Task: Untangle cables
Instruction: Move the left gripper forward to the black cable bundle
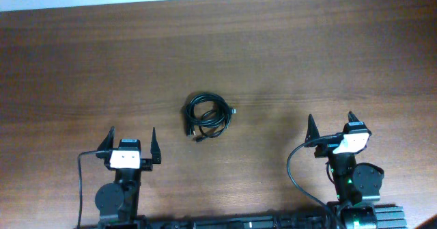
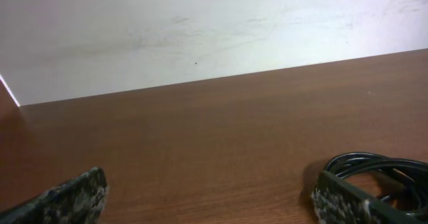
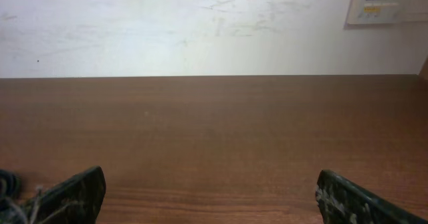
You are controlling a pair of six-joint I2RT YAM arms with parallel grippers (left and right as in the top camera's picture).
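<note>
The cables (image 1: 207, 115) lie as one small tangled coil of thin black cord with plug ends near the middle of the wooden table. In the left wrist view part of the coil (image 2: 374, 167) shows behind the right finger. My left gripper (image 1: 132, 141) is open and empty, near the front edge, left of the coil and closer to me. My right gripper (image 1: 332, 124) is open and empty at the front right, well apart from the coil. A dark bit at the far left of the right wrist view (image 3: 7, 184) may be the coil.
The brown wooden table (image 1: 287, 58) stretches wide around the coil. A white wall (image 3: 200, 23) runs behind its far edge, with a white wall panel (image 3: 391, 2) at the upper right. Thick black arm wires (image 1: 293, 174) loop by the right arm base.
</note>
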